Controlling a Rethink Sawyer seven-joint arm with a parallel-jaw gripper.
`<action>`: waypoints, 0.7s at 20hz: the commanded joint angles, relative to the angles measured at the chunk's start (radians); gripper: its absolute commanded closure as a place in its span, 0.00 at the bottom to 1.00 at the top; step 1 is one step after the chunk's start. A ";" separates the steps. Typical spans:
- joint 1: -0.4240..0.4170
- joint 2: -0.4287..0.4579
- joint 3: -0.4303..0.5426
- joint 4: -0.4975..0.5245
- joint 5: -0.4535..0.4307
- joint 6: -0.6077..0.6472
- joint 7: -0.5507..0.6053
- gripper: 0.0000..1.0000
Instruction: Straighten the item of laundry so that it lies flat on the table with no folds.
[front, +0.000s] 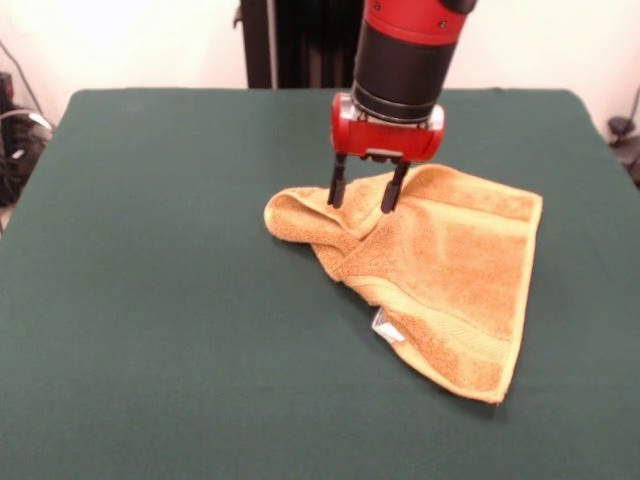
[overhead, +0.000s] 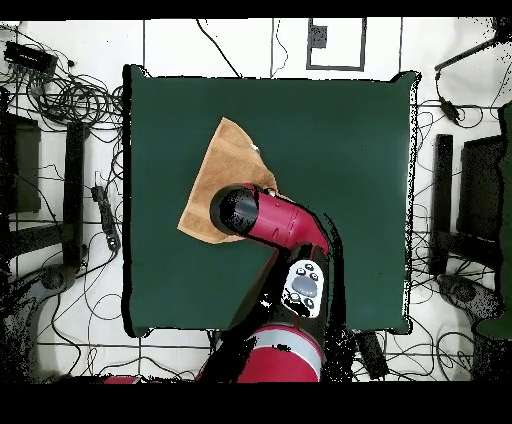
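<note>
Only one towel (front: 440, 280), one tool (front: 366, 198).

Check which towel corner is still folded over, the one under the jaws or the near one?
The corner under the gripper: the towel bunches into folds there, while its near corner lies flat on the table.

My towel (front: 440, 275), orange-yellow terry, lies right of centre in the front view on the dark green table (front: 150, 300). Its right part lies flat, with border bands showing; its left part is folded over and bunched. A small white tag (front: 386, 326) pokes from its lower-left edge.
</note>
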 joint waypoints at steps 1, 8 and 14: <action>-0.002 0.042 0.095 -0.018 0.038 0.059 0.232 0.00; -0.011 0.041 0.104 -0.018 0.038 0.053 0.225 0.00; -0.018 0.043 0.115 -0.011 0.041 0.045 0.223 0.00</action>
